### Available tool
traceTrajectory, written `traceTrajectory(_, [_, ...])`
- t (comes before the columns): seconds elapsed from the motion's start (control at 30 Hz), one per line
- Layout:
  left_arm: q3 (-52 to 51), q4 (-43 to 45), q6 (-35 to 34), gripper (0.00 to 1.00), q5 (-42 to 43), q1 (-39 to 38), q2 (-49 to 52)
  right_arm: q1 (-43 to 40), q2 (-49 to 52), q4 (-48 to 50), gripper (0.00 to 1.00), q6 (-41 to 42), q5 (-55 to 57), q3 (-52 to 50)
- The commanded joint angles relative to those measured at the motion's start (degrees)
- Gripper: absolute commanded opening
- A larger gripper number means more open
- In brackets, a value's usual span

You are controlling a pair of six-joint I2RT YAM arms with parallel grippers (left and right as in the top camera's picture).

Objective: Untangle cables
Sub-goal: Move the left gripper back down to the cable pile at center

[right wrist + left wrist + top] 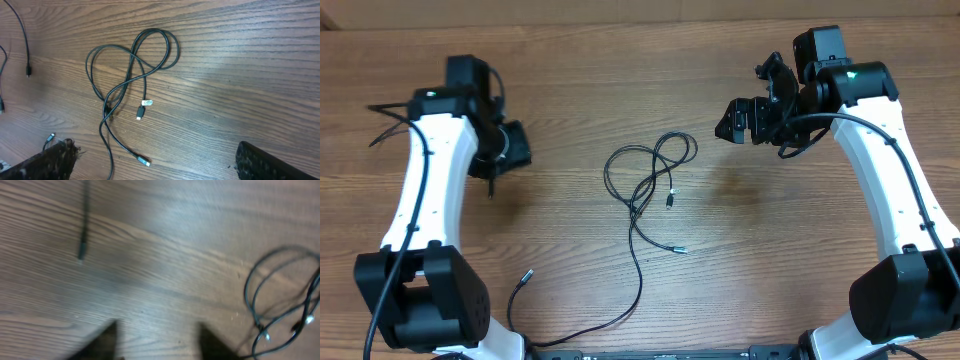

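1. From overhead, the cables (650,170) lie in loose loops at the middle of the bench (620,60), well apart from both pincers. One strand trails to the near edge and curls back to a silver-tipped plug (527,275), left of middle.
2. The right wrist view shows a small white tag (147,102) by one plug end. In it the right pincer (152,157) gapes wide and empty.
3. The left wrist view is blurred and catches just part of the loops at its right. The left pincer (157,337) has its fingers apart over bare wood, gripping nothing.
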Motion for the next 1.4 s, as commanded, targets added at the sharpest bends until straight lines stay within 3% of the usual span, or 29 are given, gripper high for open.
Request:
traceTrajectory(0.0, [-3.4,-1.1,3.9,0.04,3.0,-4.3,-0.3,0.2,-0.2,0.2,1.00,-0.3,0.2,-0.1])
traceTrajectory(0.23, [-10.4,-2.0,9.7,0.07,14.6,-12.1,-0.3,0.2,-0.2,0.2,1.00,0.0,0.4,-0.1])
traceTrajectory(0.37, [-14.4,-3.6,11.7,0.16,14.8,-16.8,-0.3,0.2,-0.2,0.2,1.00,0.0,0.4,-0.1])
traceTrajectory(0.6, [-17.9,-8.6,12.8,0.19,14.9,-24.2,-0.3,0.2,-0.2,1.1,1.00,0.0,0.4,-0.1])
traceTrajectory(0.8, [-17.9,-12.7,14.4,0.37,14.9,-28.4,-0.3,0.2,-0.2,1.1,1.00,0.0,0.4,-0.1])
traceTrajectory(0.87, [-17.9,-14.3,14.4,0.54,14.8,-29.7,-0.3,0.2,-0.2,1.1,1.00,0.0,0.4,-0.1])
traceTrajectory(0.93, [-18.0,-15.8,14.3,0.86,14.9,-31.1,-0.3,0.2,-0.2,1.1,1.00,0.0,0.4,-0.1])
traceTrajectory(0.97, [-18.2,-16.3,14.0,0.91,14.9,-32.0,-0.3,0.2,-0.2,1.1,1.00,0.0,0.4,-0.1])
traceTrajectory(1.13, [-21.7,-15.2,8.7,0.94,14.9,-37.8,-0.3,0.2,-0.2,1.1,1.00,0.0,0.4,-0.1])
traceTrajectory(1.37, [-24.4,-13.5,6.7,1.00,14.4,-43.6,-0.3,0.2,-0.2,1.1,1.00,0.0,0.4,-0.1])
